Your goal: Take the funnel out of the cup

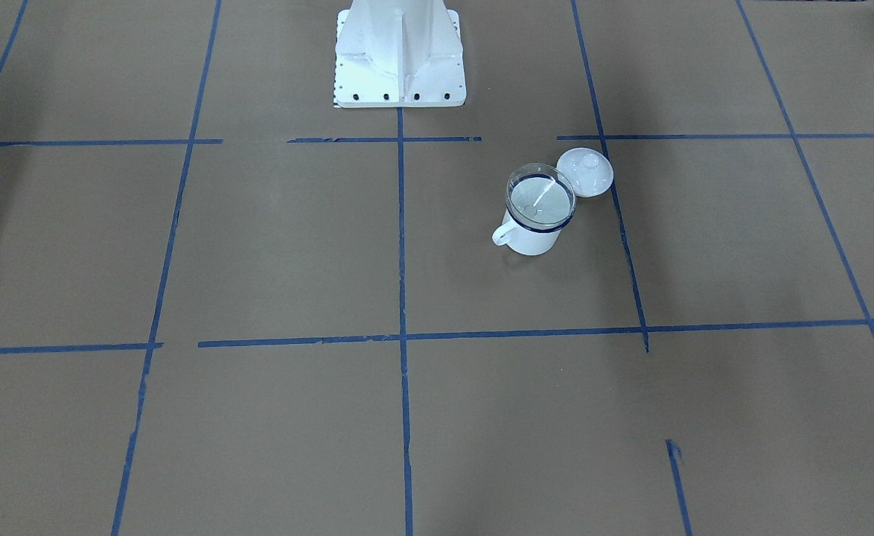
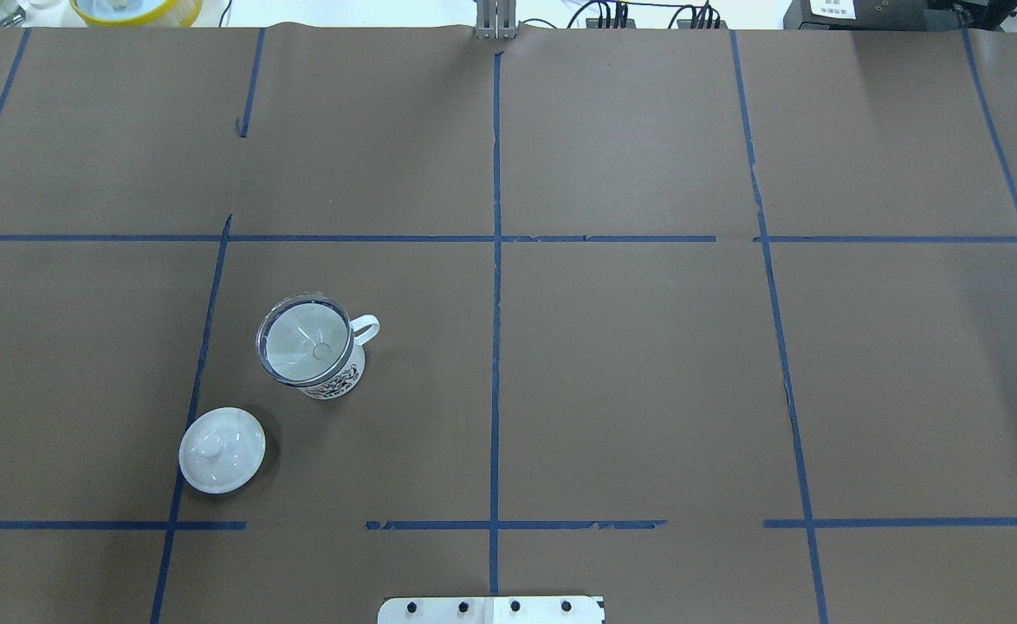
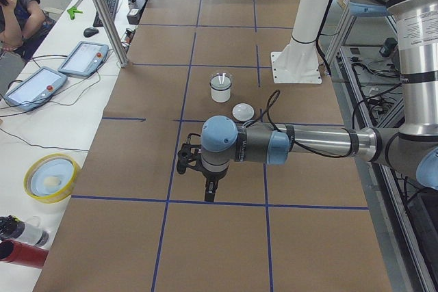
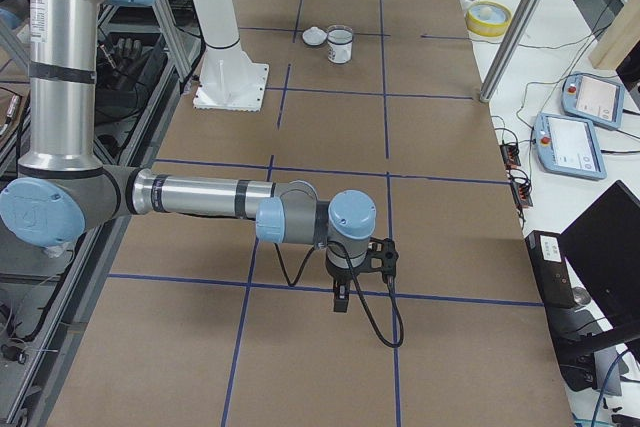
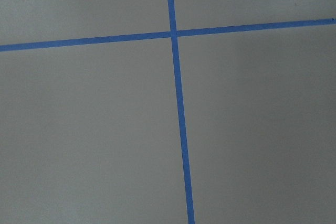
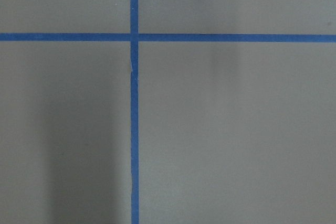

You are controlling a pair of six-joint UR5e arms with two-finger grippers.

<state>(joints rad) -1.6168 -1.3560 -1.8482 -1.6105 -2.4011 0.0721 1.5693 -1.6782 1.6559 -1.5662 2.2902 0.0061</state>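
The white enamel cup (image 1: 532, 237) stands upright on the brown table, on my left side, handle (image 2: 368, 328) pointing toward the table's middle. The clear funnel (image 1: 541, 195) sits in its mouth, its rim (image 2: 303, 340) resting on the dark blue rim. Both also show small in the exterior left view (image 3: 220, 89) and the exterior right view (image 4: 341, 46). My left gripper (image 3: 209, 193) hangs high above the table's left end, far from the cup; I cannot tell whether it is open. My right gripper (image 4: 340, 297) hangs above the right end; I cannot tell its state either. Both wrist views show only table.
A white round knobbed lid (image 2: 222, 450) lies on the table beside the cup, toward the robot's base (image 1: 400, 56). Blue tape lines (image 2: 496, 347) grid the brown table. A yellow bowl (image 3: 49, 177) and bottles sit off the table's far side, where an operator (image 3: 17, 8) sits.
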